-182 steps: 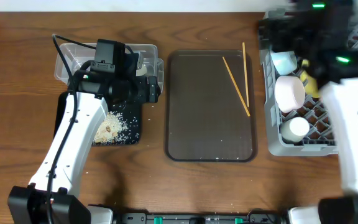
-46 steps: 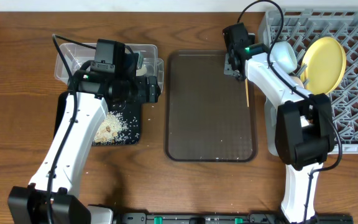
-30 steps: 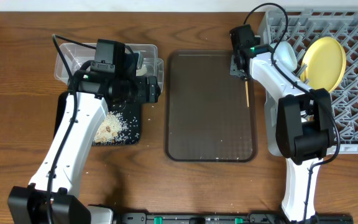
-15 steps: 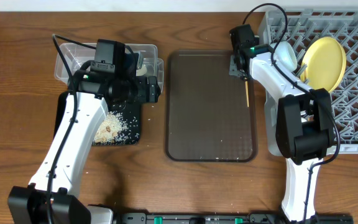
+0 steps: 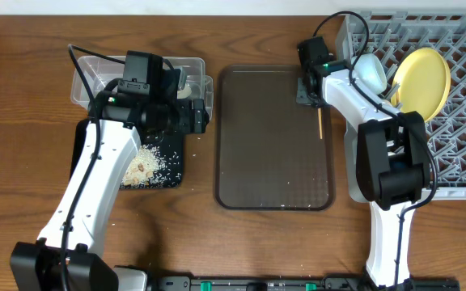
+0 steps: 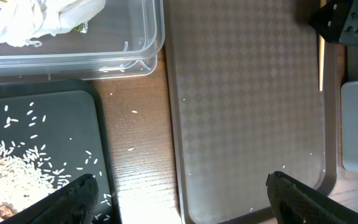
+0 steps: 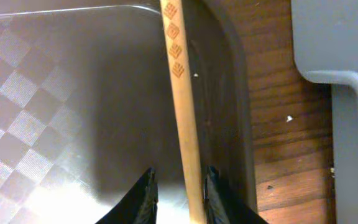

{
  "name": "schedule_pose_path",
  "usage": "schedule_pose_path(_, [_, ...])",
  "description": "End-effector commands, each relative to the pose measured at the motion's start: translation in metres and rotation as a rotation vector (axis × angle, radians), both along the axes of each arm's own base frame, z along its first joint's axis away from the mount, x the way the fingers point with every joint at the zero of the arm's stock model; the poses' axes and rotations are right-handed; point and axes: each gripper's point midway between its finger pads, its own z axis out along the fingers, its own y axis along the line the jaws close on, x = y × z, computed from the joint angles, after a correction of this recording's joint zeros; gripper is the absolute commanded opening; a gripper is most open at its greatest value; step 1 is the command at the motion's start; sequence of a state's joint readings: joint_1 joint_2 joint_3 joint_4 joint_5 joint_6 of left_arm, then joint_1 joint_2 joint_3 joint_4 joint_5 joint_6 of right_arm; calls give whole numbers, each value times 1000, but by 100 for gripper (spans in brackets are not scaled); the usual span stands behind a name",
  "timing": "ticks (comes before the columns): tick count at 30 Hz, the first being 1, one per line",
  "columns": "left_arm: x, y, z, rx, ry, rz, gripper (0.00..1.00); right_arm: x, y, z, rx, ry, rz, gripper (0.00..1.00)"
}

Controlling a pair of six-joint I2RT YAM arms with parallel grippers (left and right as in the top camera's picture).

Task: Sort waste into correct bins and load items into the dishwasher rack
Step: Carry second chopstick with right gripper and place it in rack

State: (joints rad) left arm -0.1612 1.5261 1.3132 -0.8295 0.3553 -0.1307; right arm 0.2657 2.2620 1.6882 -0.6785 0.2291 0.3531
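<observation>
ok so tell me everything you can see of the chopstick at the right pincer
One thin, straight, light wooden chopstick shows, with a row of small diamond marks near one end. It appears to lie on the dark brown tray, close along its right rim, near the grey rack. The right pincer straddles it, one finger on each side, with a gap on one side, so it does not look clamped. No second stick is visible.
</observation>
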Motion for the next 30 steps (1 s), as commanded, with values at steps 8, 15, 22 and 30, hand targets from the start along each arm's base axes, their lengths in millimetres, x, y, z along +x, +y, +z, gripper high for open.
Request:
schedule_pose_path(8, [3,0,2,8,-8,-2,89,-16,32,-16,145,94,92,1])
schedule_pose_path(15, [3,0,2,8,-8,-2,90,-16,43,50,207,36,145,1])
schedule_pose_path(22, [3,0,2,8,-8,-2,90,-41,5,229,160,-241,205,1])
schedule_pose_path(30, [3,0,2,8,-8,-2,90,-94,-114,285,-61,-260,59,1])
